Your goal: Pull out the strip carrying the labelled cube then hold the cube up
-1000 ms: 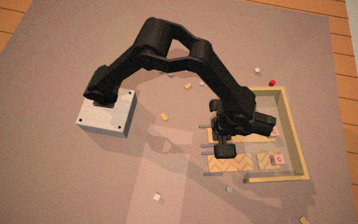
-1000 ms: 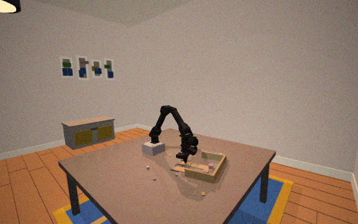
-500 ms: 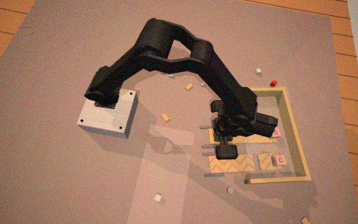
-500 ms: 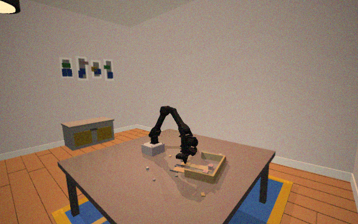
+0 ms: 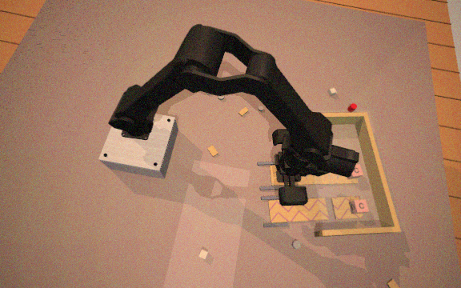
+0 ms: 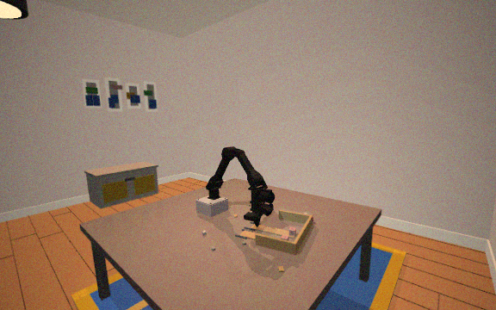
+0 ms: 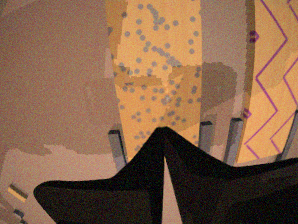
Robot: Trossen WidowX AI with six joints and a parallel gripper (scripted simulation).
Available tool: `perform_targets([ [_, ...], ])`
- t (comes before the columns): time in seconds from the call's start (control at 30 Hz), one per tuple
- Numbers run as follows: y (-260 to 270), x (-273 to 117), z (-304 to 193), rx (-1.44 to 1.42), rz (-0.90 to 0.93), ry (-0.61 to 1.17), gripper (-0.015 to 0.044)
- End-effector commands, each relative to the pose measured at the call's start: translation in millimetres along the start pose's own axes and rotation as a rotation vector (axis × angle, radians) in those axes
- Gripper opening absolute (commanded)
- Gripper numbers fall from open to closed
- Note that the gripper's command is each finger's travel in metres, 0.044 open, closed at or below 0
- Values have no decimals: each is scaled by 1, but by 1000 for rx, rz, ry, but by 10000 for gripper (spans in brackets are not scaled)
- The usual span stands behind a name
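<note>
A yellow strip with grey dots runs under my arm into the tray; where it shows it looks unbroken, but part is hidden. A pink cube marked C is at its far end, partly behind the arm. A yellow zigzag strip lies beside it, with a gap before a separate zigzag piece. Another pink cube marked C is at that piece's far end. My gripper is shut and empty, pointing down over the dotted strip's near end. Contact cannot be told.
The tray has raised yellow walls. Grey rails flank the strips' near ends. A red cylinder and a white cube are outside the tray. Small yellow blocks and a grey disc lie about.
</note>
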State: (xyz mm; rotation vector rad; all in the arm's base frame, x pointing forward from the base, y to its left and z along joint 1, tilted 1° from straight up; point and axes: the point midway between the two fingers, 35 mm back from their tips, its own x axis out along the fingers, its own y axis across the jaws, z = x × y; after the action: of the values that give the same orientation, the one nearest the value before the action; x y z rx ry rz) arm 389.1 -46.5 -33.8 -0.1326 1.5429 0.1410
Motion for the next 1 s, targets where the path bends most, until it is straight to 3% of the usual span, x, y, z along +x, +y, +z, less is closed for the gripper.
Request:
perform_targets([
  [0.0,0,5,0,-2,5,6,0],
  [0.97,-1,6,-43,-2,4,9,0],
])
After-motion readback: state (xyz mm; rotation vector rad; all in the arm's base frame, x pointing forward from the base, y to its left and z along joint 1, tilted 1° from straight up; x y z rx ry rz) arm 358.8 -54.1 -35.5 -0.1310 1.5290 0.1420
